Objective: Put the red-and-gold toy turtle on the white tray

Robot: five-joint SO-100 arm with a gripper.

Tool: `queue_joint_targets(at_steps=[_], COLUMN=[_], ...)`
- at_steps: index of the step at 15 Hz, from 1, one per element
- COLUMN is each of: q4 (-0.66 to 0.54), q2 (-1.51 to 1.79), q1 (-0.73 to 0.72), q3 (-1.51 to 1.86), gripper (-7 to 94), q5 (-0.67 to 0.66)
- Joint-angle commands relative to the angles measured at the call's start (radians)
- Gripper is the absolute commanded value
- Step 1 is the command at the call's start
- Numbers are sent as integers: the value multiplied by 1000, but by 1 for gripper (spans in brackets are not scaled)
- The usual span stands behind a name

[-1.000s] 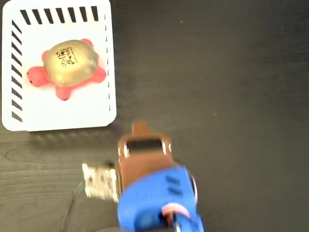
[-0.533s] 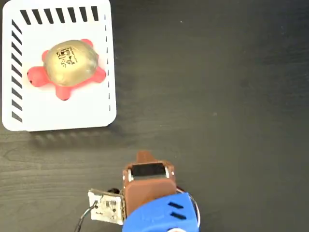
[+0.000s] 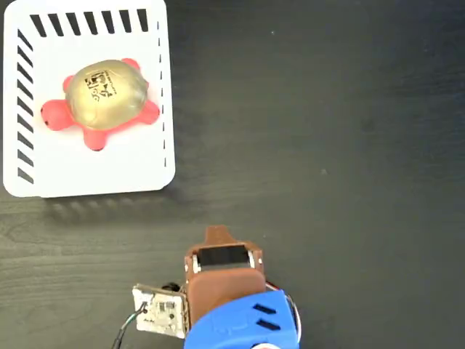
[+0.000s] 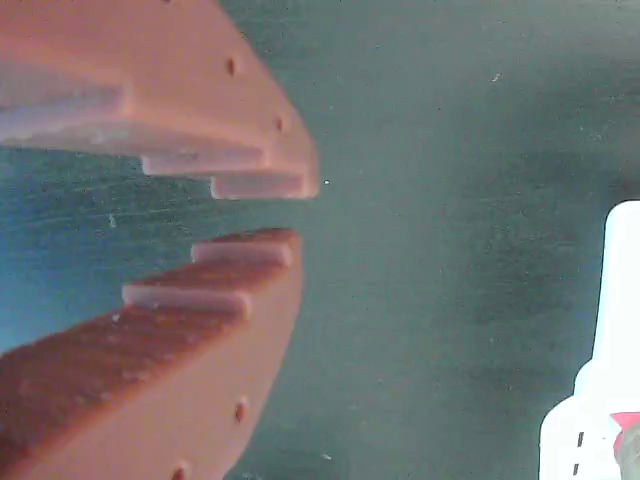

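In the fixed view the white tray (image 3: 87,98) fills the upper left corner of the dark table (image 3: 327,145). Black slanted slots run along the tray's top and left edges, and a line of dashed slits runs down its right edge. The red-and-gold toy turtle (image 3: 102,93) lies on the tray, at about the tray's centre, wholly inside the rim. Its gold domed shell faces up with a small black printed mark on top; the coral-red head points toward the tray's left edge, and the red feet stick out around the shell, touching the white surface.

Below and to the right of the tray, well apart from it, the arm stands at the bottom edge of the fixed view. Its brown gripper (image 3: 215,234) points up toward the tray's lower right corner without reaching it, with bare table between the two. A small circuit board (image 3: 160,314) with thin wires hangs on the left of the brown body, and the blue arm housing (image 3: 243,327) sits behind it, cut off by the frame.

In the wrist view the gripper (image 4: 258,212) shows two reddish stepped fingers (image 4: 150,90) entering from the left. Their tips stand a narrow gap apart, nearly closed, with nothing between them; only dark table shows through the gap. At the far right of this view a strip of the tray (image 4: 615,330) appears, with a sliver of red (image 4: 628,440) at its lower corner.
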Motion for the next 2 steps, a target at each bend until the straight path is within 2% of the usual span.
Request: queue_joint_targets(at_steps=[1,2], q4=[11,11], q2=[0,0], q1=[3,3], q3=[-9,-9], gripper=[0,0], q5=[5,5])
